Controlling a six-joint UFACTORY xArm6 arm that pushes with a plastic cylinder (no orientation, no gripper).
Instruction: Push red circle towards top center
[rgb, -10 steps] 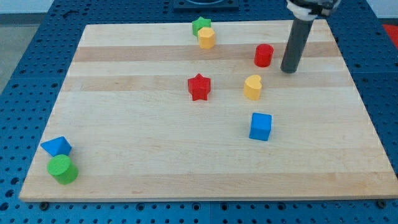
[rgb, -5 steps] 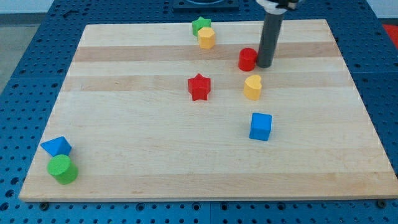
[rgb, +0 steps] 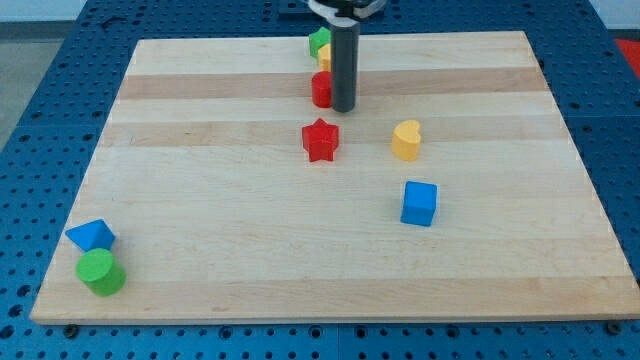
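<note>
The red circle (rgb: 321, 89) is a short red cylinder near the board's top centre. My tip (rgb: 343, 107) stands touching its right side, and the rod hides part of it. Just above the red circle, a yellow block (rgb: 324, 60) and a green star (rgb: 318, 42) are partly hidden behind the rod. The red circle seems to touch the yellow block.
A red star (rgb: 320, 140) lies just below the red circle. A yellow heart (rgb: 406, 140) and a blue cube (rgb: 419, 203) lie to the lower right. A blue triangle (rgb: 90, 236) and a green cylinder (rgb: 100, 272) sit at the bottom left of the wooden board (rgb: 200, 200).
My tip moved left along the top of the board, reached the red circle's right side and pushed it left, up to the yellow block. Other blocks have not moved.
</note>
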